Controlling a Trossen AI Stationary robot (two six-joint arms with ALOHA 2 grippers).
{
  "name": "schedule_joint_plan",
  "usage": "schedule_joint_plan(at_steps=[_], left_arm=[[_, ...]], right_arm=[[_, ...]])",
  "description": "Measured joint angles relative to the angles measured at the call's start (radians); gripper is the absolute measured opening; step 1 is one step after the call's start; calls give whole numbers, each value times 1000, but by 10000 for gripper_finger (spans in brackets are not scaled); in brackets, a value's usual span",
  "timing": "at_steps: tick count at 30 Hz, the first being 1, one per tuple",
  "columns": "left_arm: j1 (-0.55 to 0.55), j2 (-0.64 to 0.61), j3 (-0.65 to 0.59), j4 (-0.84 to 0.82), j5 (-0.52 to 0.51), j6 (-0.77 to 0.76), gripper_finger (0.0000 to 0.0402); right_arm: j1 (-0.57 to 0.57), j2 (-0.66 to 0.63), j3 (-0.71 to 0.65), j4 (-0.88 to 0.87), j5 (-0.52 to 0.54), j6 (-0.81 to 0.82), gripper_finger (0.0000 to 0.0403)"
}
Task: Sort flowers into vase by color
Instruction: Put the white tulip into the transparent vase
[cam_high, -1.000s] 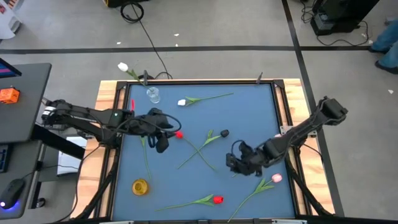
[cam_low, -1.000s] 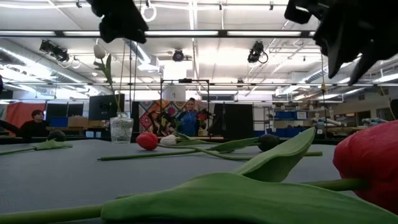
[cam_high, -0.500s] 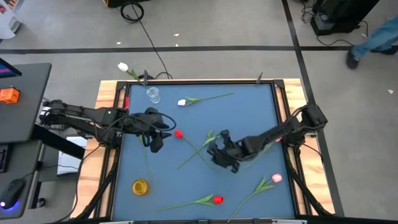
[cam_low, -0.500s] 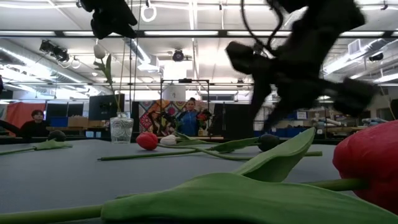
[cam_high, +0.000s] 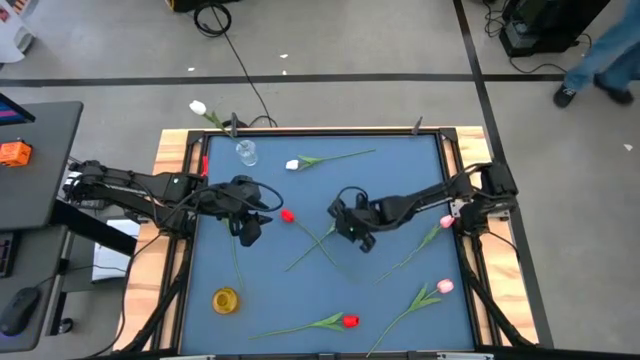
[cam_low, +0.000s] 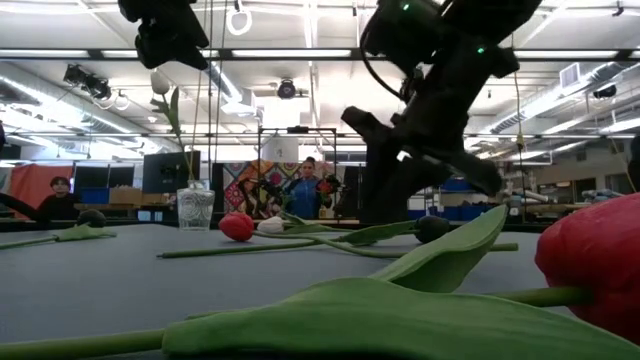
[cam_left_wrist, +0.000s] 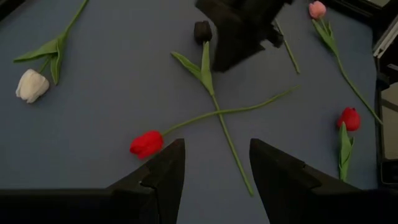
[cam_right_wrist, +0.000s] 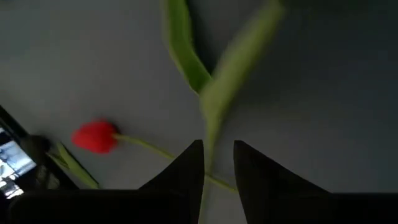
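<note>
Reaching across the blue table (cam_high: 400, 290) from above, the right gripper (cam_high: 350, 222) sits over the black tulip (cam_left_wrist: 202, 31) at the crossed stems; the left gripper (cam_high: 247, 212) hangs near the red tulip (cam_high: 288, 216), a short way from the clear vase (cam_high: 246, 152) holding a white tulip (cam_high: 197, 107). At table height, the right arm looms behind the stems. The left wrist camera shows its fingers (cam_left_wrist: 163, 171) spread, empty. The right wrist camera shows narrowly parted fingers (cam_right_wrist: 186, 168) astride a green stem (cam_right_wrist: 214, 118).
</note>
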Motion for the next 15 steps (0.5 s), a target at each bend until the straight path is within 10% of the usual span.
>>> schedule_joint_plan(at_steps=[15], left_arm=[[3,0,0,0,-2,5,185]], right_arm=[[-69,0,-19,8,-110,-106,97]])
